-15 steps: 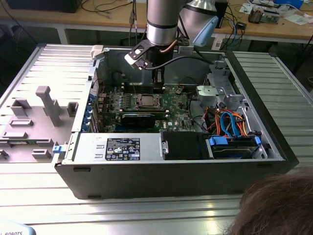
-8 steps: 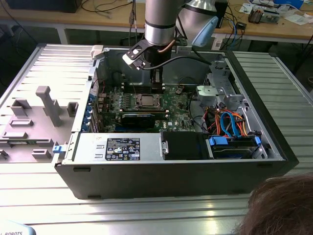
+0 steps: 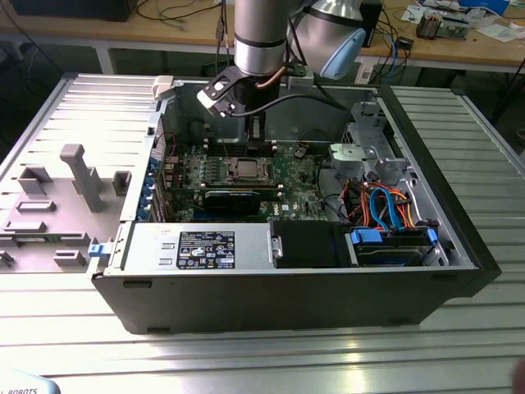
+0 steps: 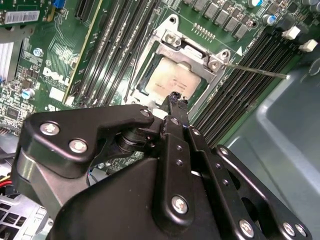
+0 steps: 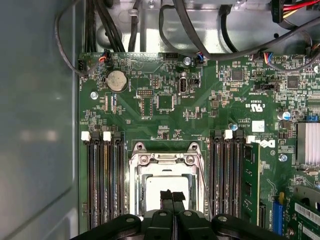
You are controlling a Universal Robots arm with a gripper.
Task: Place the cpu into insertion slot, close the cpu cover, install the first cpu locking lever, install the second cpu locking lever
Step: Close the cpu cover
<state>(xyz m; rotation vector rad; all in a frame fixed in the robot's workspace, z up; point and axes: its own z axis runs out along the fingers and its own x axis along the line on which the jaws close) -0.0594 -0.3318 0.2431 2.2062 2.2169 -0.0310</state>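
Hovering above the cpu [image 5: 152, 192], your gripper [image 5: 173, 194] has its jaws pinched together on nothing — probably to act as one narrow pusher — while the chip sits in the insertion slot [image 5: 165, 156] under the lowered cpu cover [image 5: 165, 170]

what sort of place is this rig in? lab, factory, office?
Most likely a robotics lab or workshop: an opened desktop computer case lies on a ribbed metal table, the robot arm reaches into it, and a wooden workbench behind is strewn with cables.
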